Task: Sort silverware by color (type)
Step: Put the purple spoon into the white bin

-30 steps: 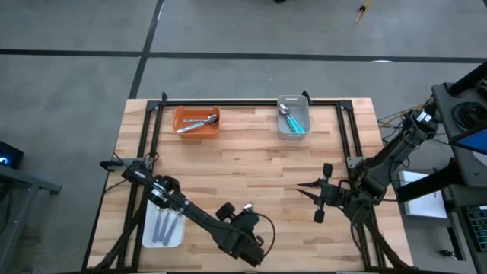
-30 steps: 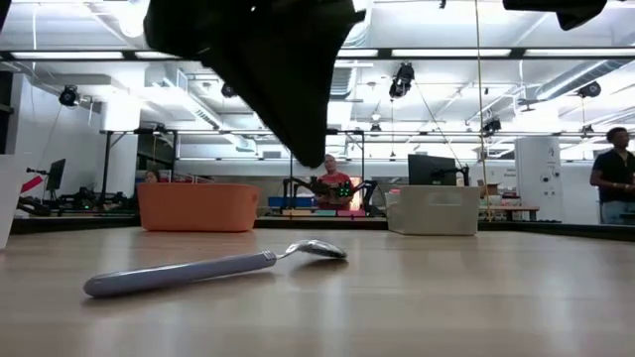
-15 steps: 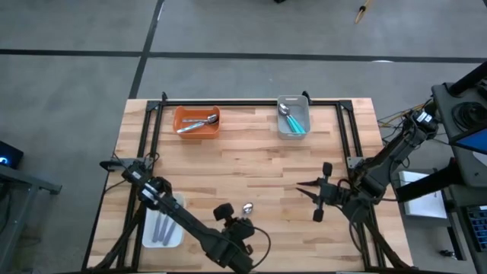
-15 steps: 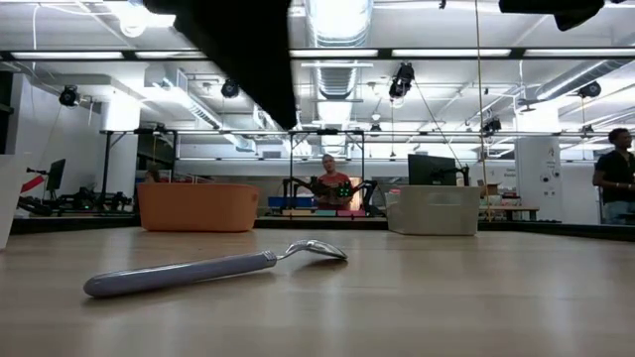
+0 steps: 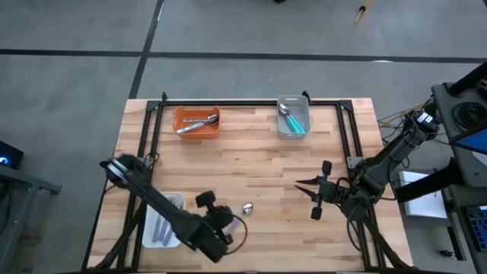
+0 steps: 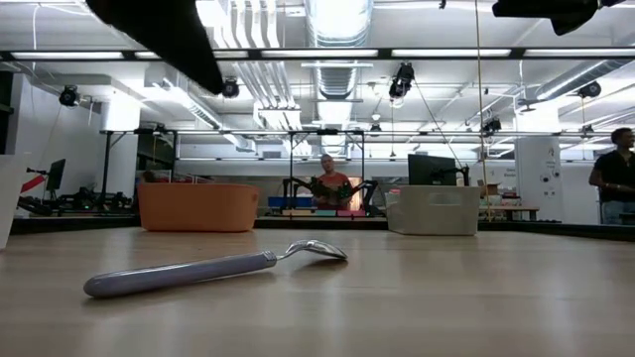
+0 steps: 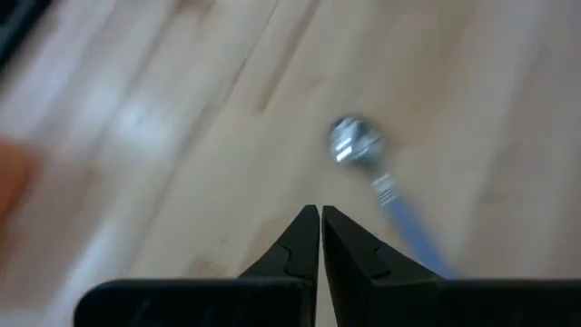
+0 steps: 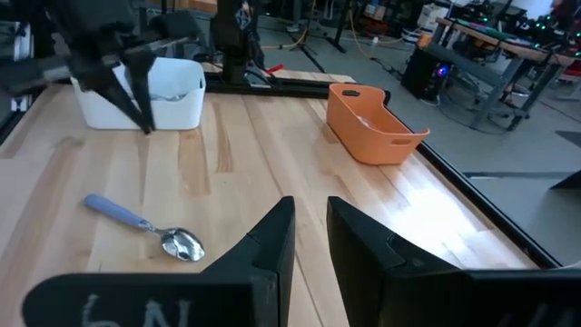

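The left gripper is pulling back toward the left side of the table with its two fingers pressed together on nothing. Over the last second it has been sliding away from the spot above the loose spoon. In the low view its dark bulk, which was hanging over the middle of the picture, is now showing only at the top left corner. The spoon itself is not moving. It is lying flat on the bare wood near the table's near edge, about midway along it, with its shiny bowl showing just past the left gripper's tips. The left wrist view shows its lavender-blue handle trailing off beside the closed fingers without touching them. So no pick is happening: the fingers are closing in the air beside the spoon, or have let go of it, and the spoon is being left behind unsorted. The right gripper is waiting near the table's right edge, its fingers standing a narrow gap apart and empty, pointing toward the same spoon. The sorted pieces are sitting where they belong. The orange tray at the far edge is holding silver-toned spoons. The grey tray farther right along that edge is holding teal-handled ones. The white tray at the near left is holding lavender handles. Judging by colour, the loose spoon is probably meant for the white tray, so this looks like the last piece outstanding, and a fresh approach with opened fingers is still needed.
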